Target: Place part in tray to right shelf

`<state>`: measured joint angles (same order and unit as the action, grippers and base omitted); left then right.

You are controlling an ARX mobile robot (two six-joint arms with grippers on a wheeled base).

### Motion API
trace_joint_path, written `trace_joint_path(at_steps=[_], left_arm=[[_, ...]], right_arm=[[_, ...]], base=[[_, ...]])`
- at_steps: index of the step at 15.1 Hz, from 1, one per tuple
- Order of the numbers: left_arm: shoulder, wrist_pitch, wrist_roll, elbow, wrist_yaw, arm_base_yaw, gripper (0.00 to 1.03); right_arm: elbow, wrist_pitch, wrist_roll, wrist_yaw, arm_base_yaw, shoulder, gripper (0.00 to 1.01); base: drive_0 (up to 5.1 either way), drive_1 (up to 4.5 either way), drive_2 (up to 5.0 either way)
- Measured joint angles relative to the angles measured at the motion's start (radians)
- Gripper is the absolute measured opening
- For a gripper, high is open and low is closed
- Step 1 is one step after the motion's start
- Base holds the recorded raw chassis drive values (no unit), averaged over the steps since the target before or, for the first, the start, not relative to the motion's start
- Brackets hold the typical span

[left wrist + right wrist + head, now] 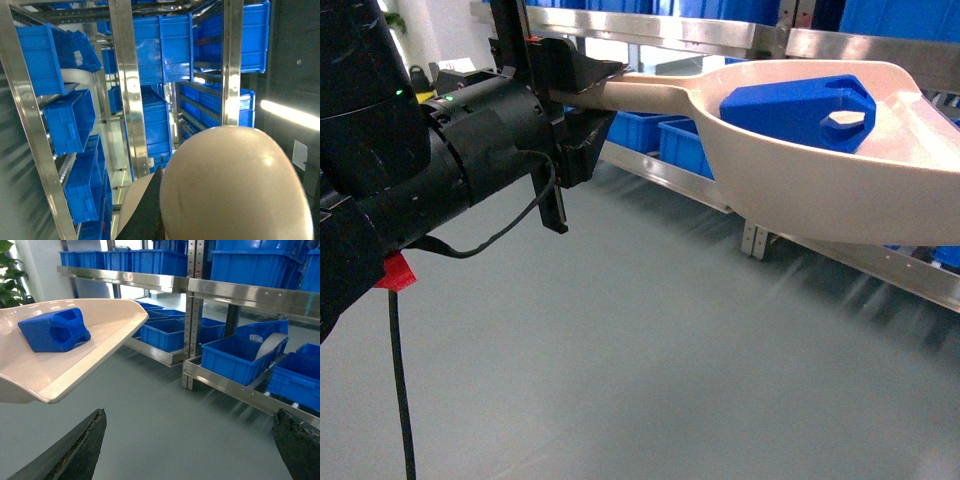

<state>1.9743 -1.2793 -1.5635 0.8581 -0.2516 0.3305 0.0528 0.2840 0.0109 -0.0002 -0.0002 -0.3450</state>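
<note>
The beige tray (pixel 820 190) hangs in the air over the floor, held by its long handle (pixel 650 92). My left gripper (pixel 582 95) is shut on that handle. The blue part (pixel 800 108) lies inside the pan, with its rounded end toward the right. In the left wrist view the tray's underside (pixel 235 185) fills the lower right, with one black finger (pixel 150 210) against it. The right wrist view shows the tray (pixel 75 365) with the part (pixel 54 330) at upper left. My right gripper (pixel 190 412) is open and holds nothing. The steel shelf (pixel 860 255) runs behind the tray.
Blue crates (pixel 235 357) sit on the low steel shelf rail (pixel 235 385), and more crates (pixel 150 260) stand on the upper level. Steel uprights (pixel 129 85) and stacked blue crates (pixel 70 120) fill the left wrist view. Grey floor (pixel 650 360) lies below the tray.
</note>
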Motion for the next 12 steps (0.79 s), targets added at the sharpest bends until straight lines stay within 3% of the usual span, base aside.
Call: trace_joint_path(at_steps=[12], left_arm=[[0.0,0.0,0.0,0.0,-0.002,0.001,0.17]], right_arm=[[0.0,0.0,0.0,0.0,0.0,0.0,0.98]], base=[[-1.5,-1.49,-1.5]])
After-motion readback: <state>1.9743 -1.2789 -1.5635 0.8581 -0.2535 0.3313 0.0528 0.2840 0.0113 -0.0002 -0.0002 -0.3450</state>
